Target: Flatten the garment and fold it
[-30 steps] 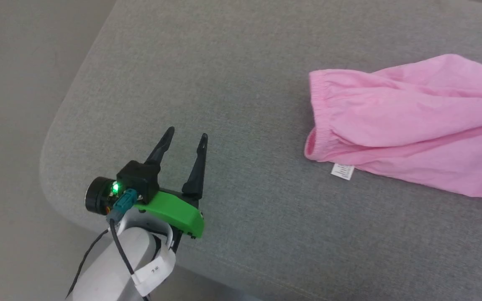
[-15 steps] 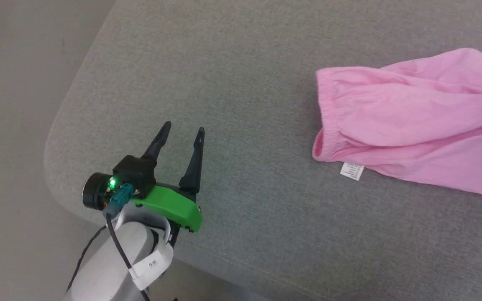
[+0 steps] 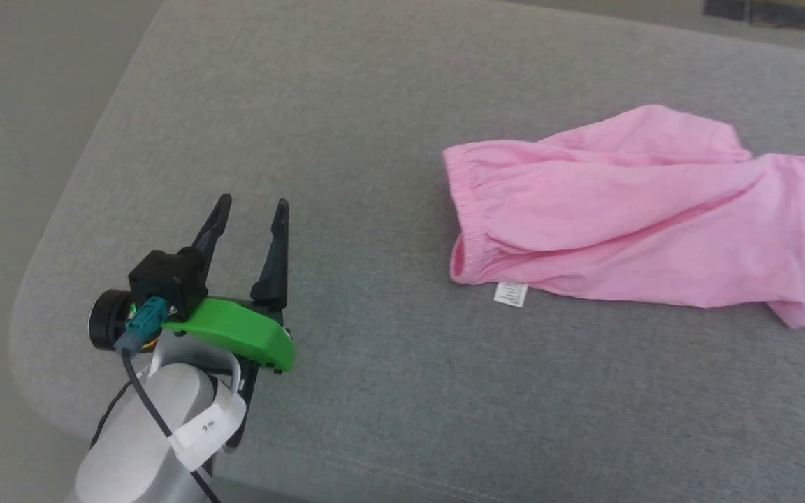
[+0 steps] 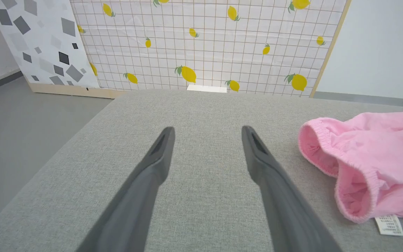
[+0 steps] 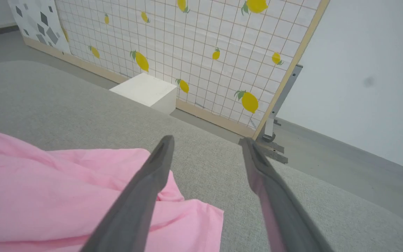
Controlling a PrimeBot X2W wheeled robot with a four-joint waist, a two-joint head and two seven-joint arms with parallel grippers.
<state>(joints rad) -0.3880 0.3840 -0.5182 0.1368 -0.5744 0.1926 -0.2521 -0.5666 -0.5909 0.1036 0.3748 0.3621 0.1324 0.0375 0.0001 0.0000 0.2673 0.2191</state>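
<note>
The right hand (image 5: 207, 139), spread wide and empty, hovers by the pink garment (image 5: 47, 196) on the grey cushion (image 5: 310, 213).

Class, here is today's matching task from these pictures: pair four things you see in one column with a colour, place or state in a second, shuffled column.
Column one:
1 garment
2 care label
3 left claw
4 cushion

Column two:
A white
B open, holding nothing
C lies under the garment
D pink

Pairs: 1-D, 2-A, 3-B, 4-C
</note>
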